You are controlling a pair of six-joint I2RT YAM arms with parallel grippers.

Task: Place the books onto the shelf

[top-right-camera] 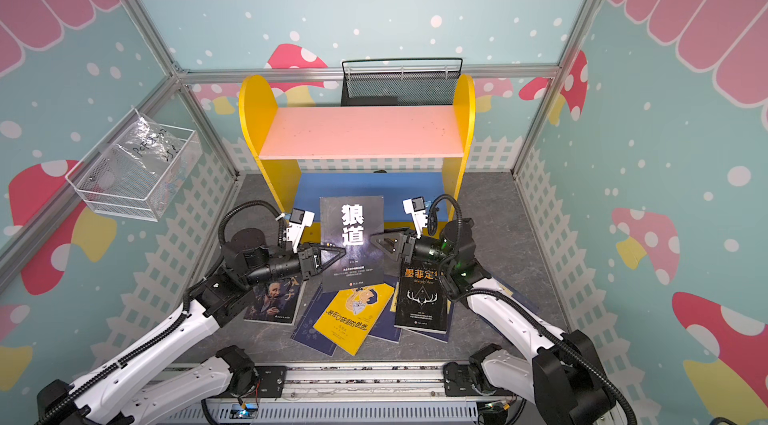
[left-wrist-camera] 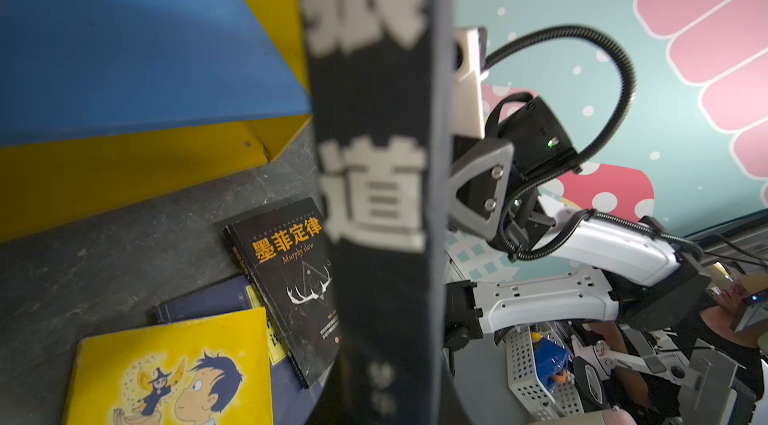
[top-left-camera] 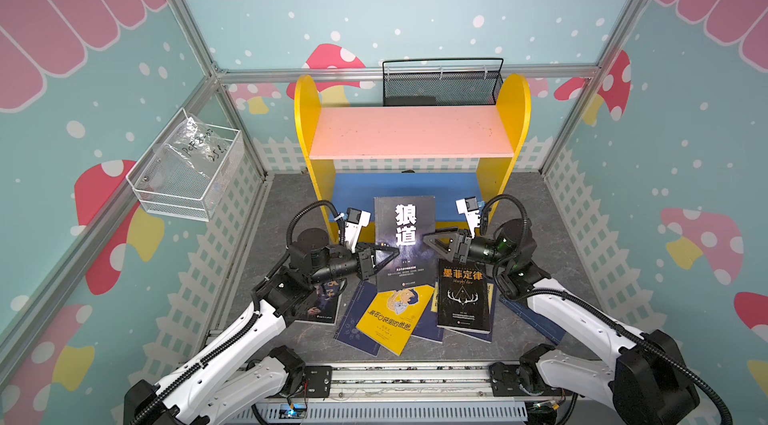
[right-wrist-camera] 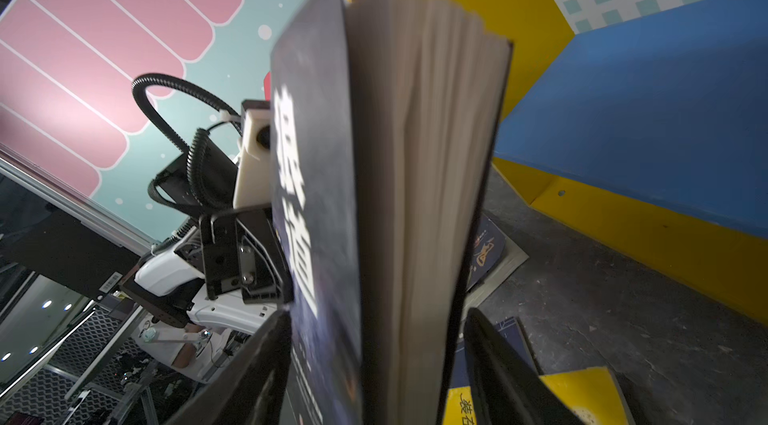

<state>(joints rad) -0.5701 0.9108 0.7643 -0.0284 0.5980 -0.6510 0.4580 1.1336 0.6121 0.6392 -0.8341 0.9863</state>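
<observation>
Before the shelf (top-left-camera: 411, 132), the left gripper (top-left-camera: 392, 252) clamped the upright black book (top-left-camera: 405, 244) at nine o'clock; the right gripper (top-left-camera: 428, 238), jaws apart, straddled three o'clock, likely a handover for shelving.

- In both top views, looks steeply down from above the near edge of the floor (top-left-camera: 557, 244) toward the shelf (top-left-camera: 411, 132), sharing almost everything.
- From each wrist, sits close against the black book (left-wrist-camera: 374, 111), facing the opposite arm (left-wrist-camera: 602, 244).

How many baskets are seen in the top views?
2: black mesh basket behind the shelf, at the back wall; white wire basket on the left wall. None seems hidden.
</observation>
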